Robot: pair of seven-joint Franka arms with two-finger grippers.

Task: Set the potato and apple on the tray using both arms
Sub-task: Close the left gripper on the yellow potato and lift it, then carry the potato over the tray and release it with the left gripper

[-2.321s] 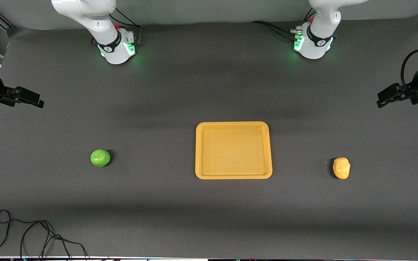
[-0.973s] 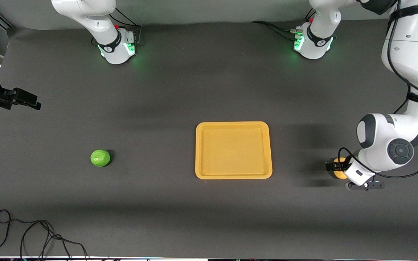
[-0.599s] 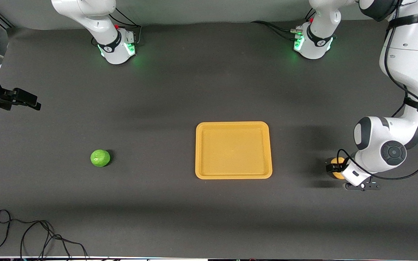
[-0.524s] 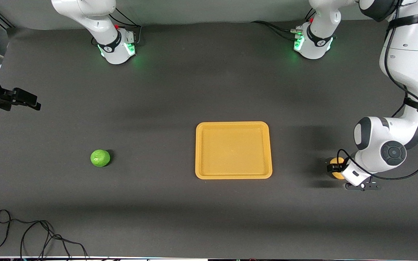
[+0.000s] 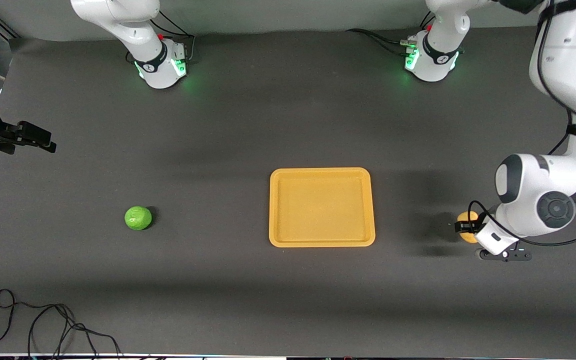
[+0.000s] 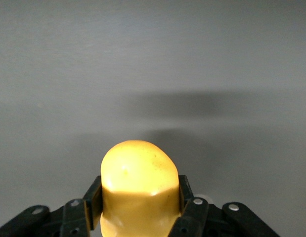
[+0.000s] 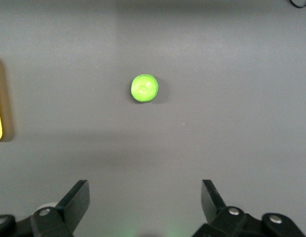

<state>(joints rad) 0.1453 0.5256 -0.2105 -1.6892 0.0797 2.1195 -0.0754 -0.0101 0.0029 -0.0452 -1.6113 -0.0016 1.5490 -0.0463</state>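
While left hand (image 6: 138,210) clamps potato (image 6: 139,185) | right hand (image 7: 145,202) waits apart, apple (image 7: 144,88) untouched

— Middle of the frame? Holds the tray (image 5: 322,207), slightly right of centre.
— Lower left? Apple (image 5: 138,218) there, well apart. Potato (image 5: 466,220) far right, level with it.

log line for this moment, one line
left gripper: shut on potato above the table | right gripper: open, waiting | apple: on table | tray: empty
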